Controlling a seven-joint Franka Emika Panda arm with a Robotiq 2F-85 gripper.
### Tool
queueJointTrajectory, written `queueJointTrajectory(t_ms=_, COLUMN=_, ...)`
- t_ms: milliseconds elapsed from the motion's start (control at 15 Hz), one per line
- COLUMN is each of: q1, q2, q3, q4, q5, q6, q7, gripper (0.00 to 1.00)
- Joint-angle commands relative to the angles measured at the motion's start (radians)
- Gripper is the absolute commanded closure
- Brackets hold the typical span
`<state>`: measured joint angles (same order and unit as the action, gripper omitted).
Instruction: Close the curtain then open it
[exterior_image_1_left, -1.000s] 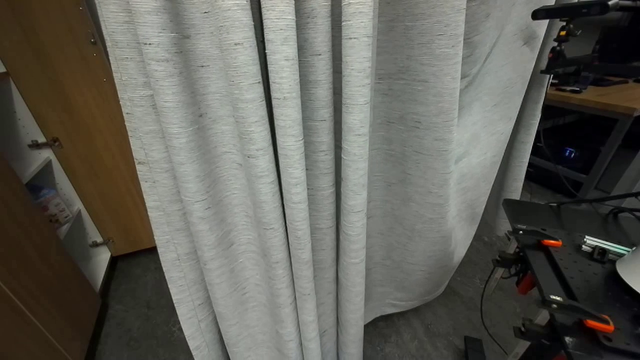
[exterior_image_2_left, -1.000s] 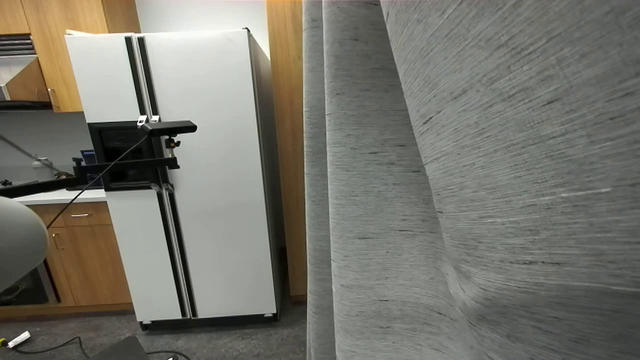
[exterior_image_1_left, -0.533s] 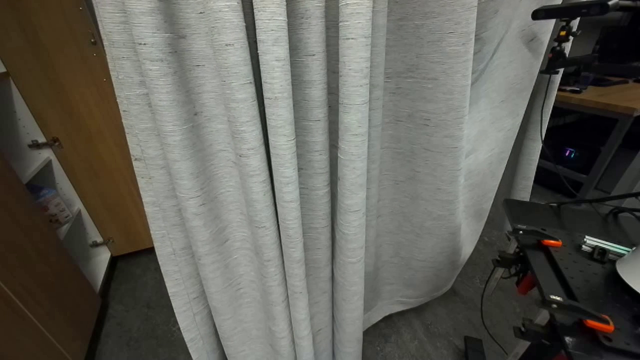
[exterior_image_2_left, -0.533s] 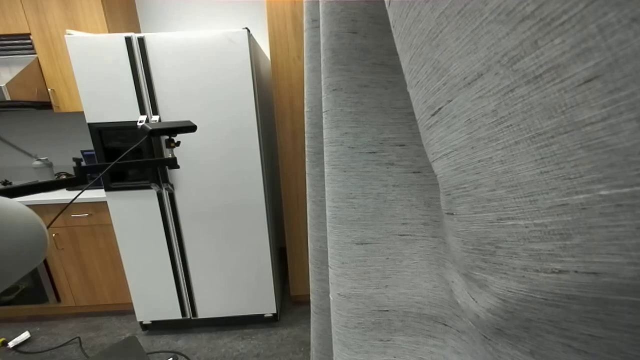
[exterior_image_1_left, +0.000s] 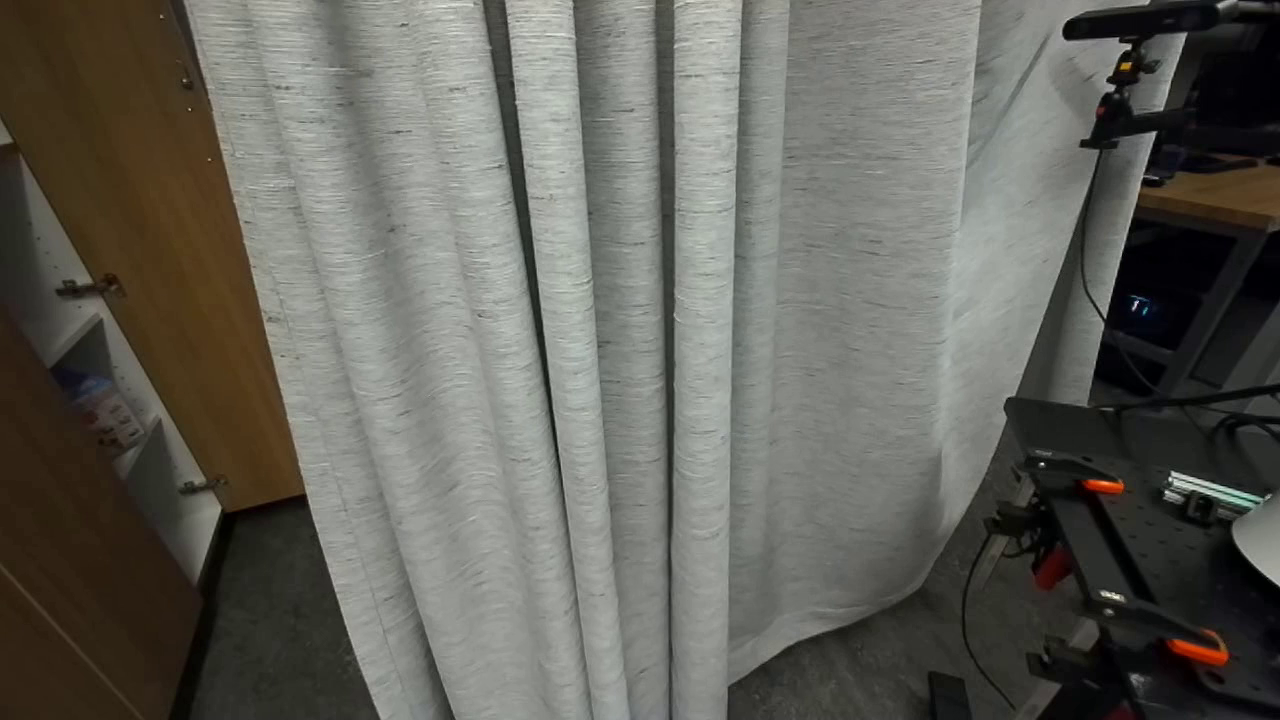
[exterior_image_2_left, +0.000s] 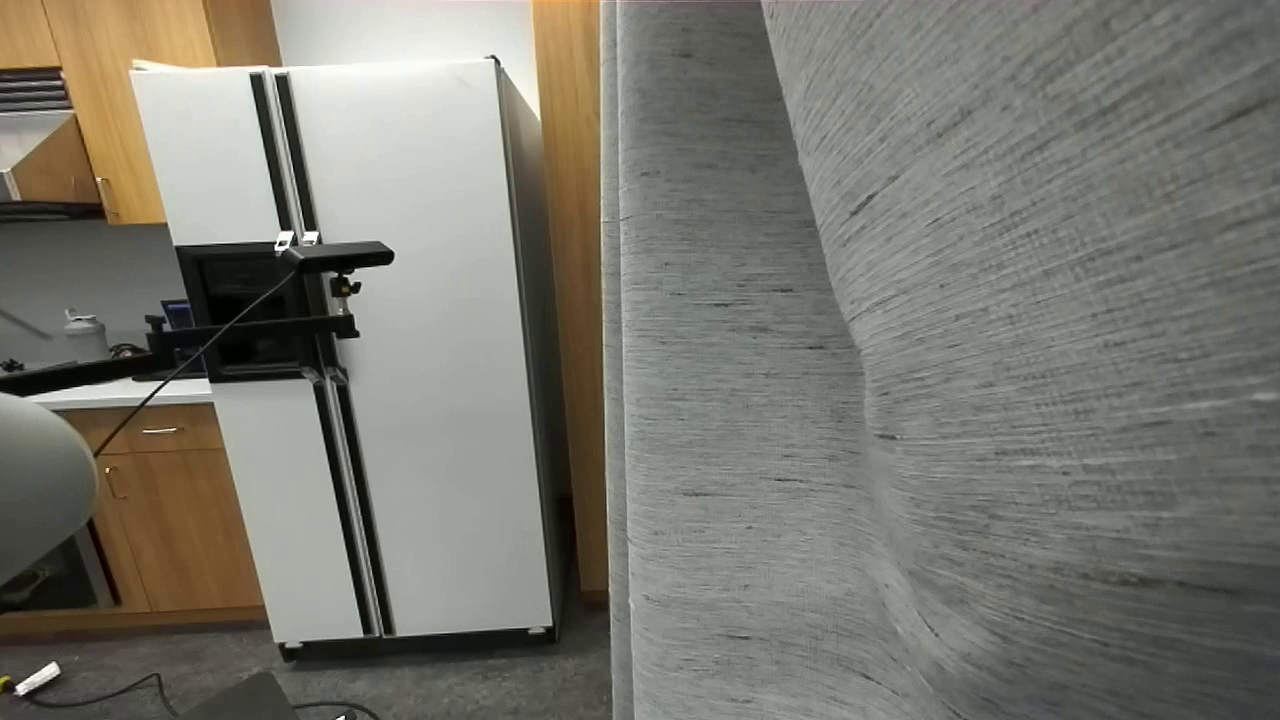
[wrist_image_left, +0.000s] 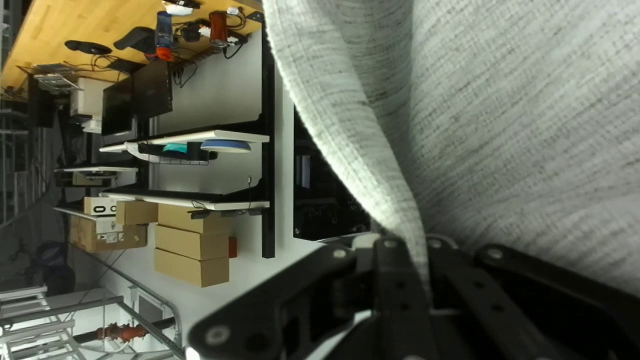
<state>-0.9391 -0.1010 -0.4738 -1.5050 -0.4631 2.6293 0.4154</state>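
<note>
The light grey curtain (exterior_image_1_left: 830, 330) hangs in deep vertical folds across most of an exterior view, its right part drawn out toward the right. It also fills the right half of an exterior view, where the curtain (exterior_image_2_left: 740, 380) bulges low down. In the wrist view my gripper (wrist_image_left: 412, 250) is shut on the edge of the curtain (wrist_image_left: 520, 115); a narrow strip of cloth runs down between the dark fingers (wrist_image_left: 392, 270). Neither exterior view shows the gripper.
A black work table (exterior_image_1_left: 1165, 545) with orange-handled clamps stands beside the curtain's right edge, under a bracket-mounted camera (exterior_image_1_left: 1150, 20). An open wooden cabinet door (exterior_image_1_left: 150, 200) is at left. A white fridge (exterior_image_2_left: 430, 420) and shelves (wrist_image_left: 185, 137) with boxes also show.
The curtain's right edge has shifted right, and its right part spreads wider over the floor beside the black table. Elsewhere its near edge has crept slightly left toward the fridge.
</note>
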Motion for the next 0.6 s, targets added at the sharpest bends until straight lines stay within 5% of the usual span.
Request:
queueJointTrajectory(t_ms=0, q1=-0.017, q2=0.06, q3=-0.019, q4=0.109, q5=0.007, q6=-0.013, q7=0.041, gripper=1.0)
queueJointTrajectory(t_ms=533, q1=-0.027, q2=0.09, q3=-0.068, q4=0.111, q5=0.019, q6=-0.014, q7=-0.002, gripper=1.0)
